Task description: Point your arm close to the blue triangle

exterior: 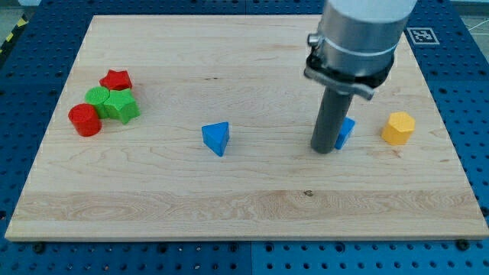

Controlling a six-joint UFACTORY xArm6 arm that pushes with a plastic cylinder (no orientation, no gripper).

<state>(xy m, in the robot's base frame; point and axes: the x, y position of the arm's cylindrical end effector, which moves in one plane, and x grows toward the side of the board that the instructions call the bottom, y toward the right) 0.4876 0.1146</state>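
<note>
blue triangle block (217, 138) mid-board, matte, wedge-shaped, standing alone | my tip (323, 150) well to its right, touching a second blue block (347, 131), mostly hidden behind the rod, shape unclear | no fingers, bare dark rod only, gripping nothing | yellow hexagonal block (398, 127) further right | red star block (116, 79), two green blocks (111, 102), red cylinder (85, 120) clustered far left | pale wooden board (244, 206)

Arm (365, 27): broad cylindrical housing, light grey metallic, smooth, faint vertical sheen, cut off by view's top. Beneath housing, black collar (348, 67), ring-shaped clamp, far wider than rod, small lug jutting at its left edge, another at lower right. Under collar, straight dark rod (333, 114), charcoal grey, round section, plain matte surface, far thinner than housing. My tip (324, 150): flat blunt end, same dark colour. Cables, screws, markings: cannot make out.
</note>
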